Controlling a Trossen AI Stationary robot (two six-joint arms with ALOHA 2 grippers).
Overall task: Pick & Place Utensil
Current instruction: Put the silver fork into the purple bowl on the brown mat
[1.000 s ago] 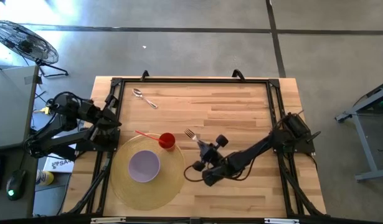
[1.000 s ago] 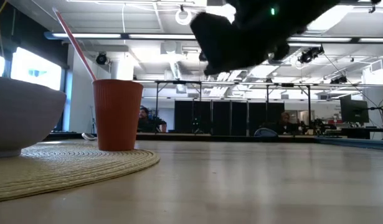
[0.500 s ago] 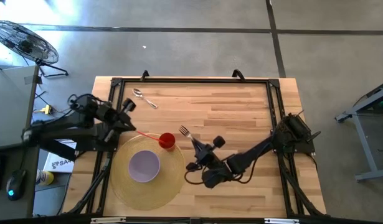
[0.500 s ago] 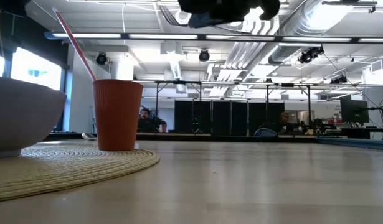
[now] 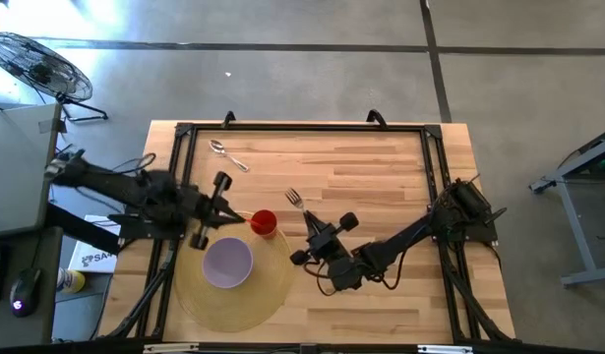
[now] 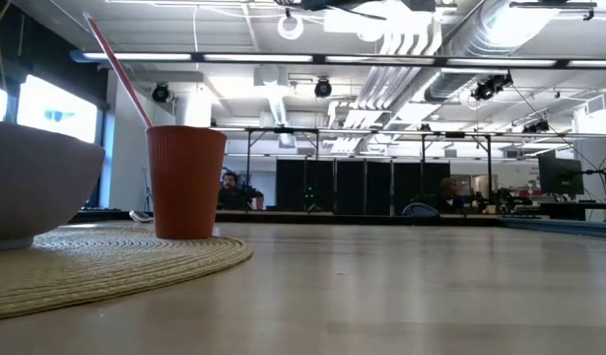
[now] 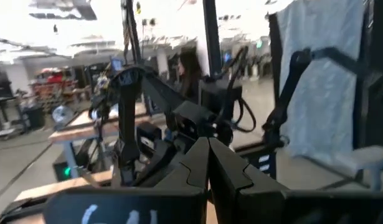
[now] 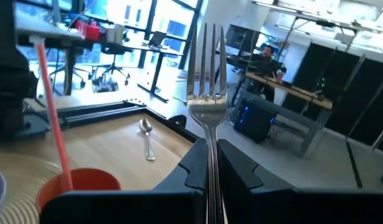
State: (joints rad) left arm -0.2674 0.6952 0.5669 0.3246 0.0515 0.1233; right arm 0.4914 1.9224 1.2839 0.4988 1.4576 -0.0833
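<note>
My right gripper [image 5: 309,228] is above the table's middle, right of the red cup [image 5: 264,223], shut on a metal fork [image 5: 298,204] whose tines [image 8: 207,62] point up and toward the far edge. My left gripper [image 5: 226,208] hovers left of the cup, above the woven placemat [image 5: 272,285], fingers shut together [image 7: 208,163] and empty. A spoon [image 5: 226,155] lies flat on the table near the far left corner. A lavender bowl [image 5: 227,263] and the cup with its straw [image 5: 231,213] stand on the placemat. My right gripper pinches the fork's handle [image 8: 210,163] between its two fingers, the fingers running along the handle. The fork is lifted clear of the table, its neck and tines sticking out beyond the fingertips, slanting upward toward the far edge.
A black frame [image 5: 302,128] rims the table. Bare wood [image 5: 381,177] stretches across the far and right parts of the table. Beyond the table the low view shows a room with desks and people [image 6: 227,187].
My right gripper has carried the fork up, rising out of the low view. My left arm has swung out from the left edge over the table toward the cup and placemat.
</note>
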